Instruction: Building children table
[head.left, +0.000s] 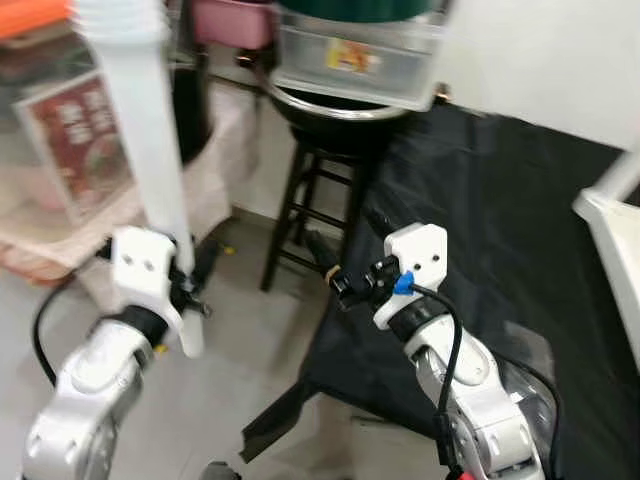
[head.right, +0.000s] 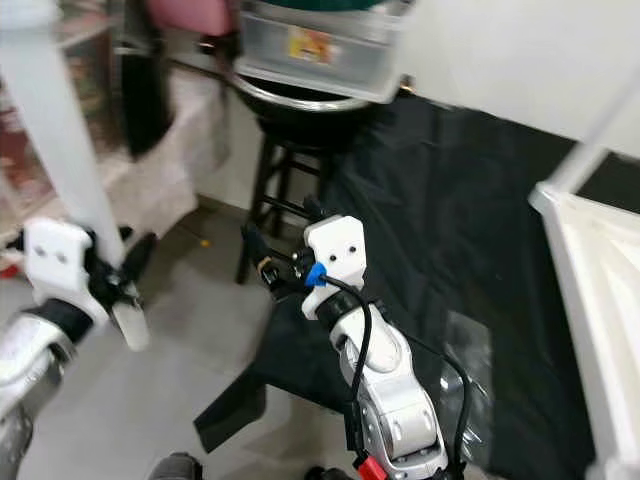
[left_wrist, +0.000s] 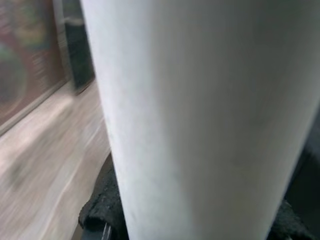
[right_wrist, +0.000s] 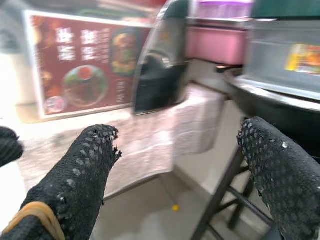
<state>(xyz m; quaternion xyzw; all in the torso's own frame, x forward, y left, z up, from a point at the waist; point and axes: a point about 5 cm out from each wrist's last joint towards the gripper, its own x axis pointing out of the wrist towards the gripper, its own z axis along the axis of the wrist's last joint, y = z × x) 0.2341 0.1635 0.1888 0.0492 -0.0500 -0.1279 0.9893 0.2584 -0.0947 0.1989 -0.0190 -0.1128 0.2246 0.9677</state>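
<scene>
Left eye view: the left hand (head.left: 185, 290) is clamping the white table leg (head.left: 150, 160) near its lower end, the leg rising upright above it. It looks rigid, smooth, probably light but top-heavy; gripping nearer mid-length seems steadier. The right hand (head.left: 335, 270) is hovering with fingers (right_wrist: 75, 175) apart, holding nothing.

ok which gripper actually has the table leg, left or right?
The left gripper: its fingers are clamped on the white table leg, held upright. The right gripper is open and holds nothing, out in front of the black stool.
</scene>
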